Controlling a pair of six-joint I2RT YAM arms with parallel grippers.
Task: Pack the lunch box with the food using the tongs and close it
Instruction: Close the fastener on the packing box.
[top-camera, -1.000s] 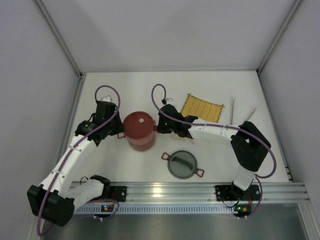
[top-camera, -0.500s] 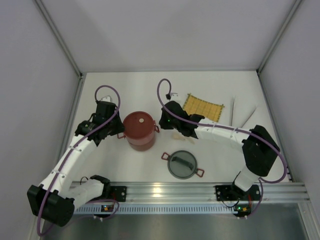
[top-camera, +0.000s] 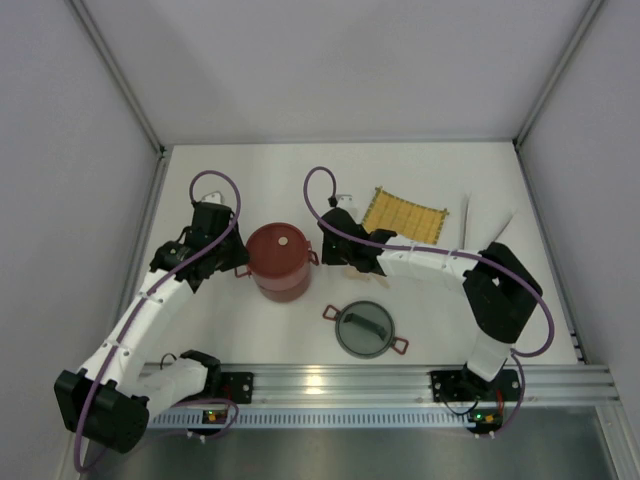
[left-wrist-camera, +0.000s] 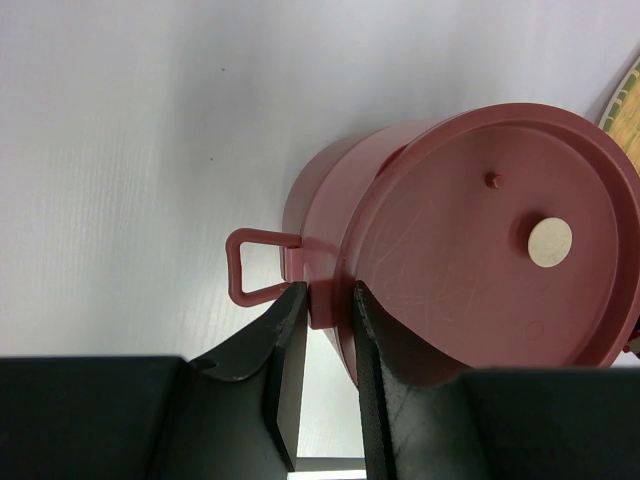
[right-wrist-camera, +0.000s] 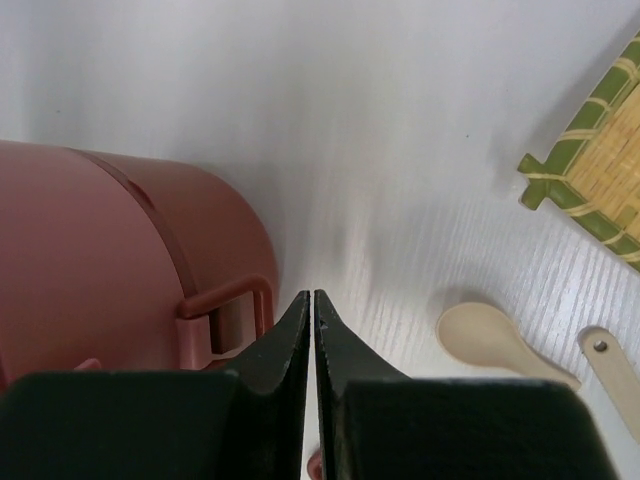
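Left gripper (left-wrist-camera: 328, 292): jaws narrowly apart, pinching lunch box (left-wrist-camera: 450, 260) wall beside side handle (left-wrist-camera: 250, 265). Right gripper (right-wrist-camera: 311, 296): jaws pressed together, empty, tips just beside box's opposite handle. Lunch box stacked, flat red lid on, between arms. Grey domed lid (top-camera: 364, 329) apart, nearer bases. Tongs (top-camera: 466, 218) far right.

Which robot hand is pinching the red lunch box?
The left gripper: the lunch box edge sits between its fingers, beside a handle. The right gripper is shut on nothing.
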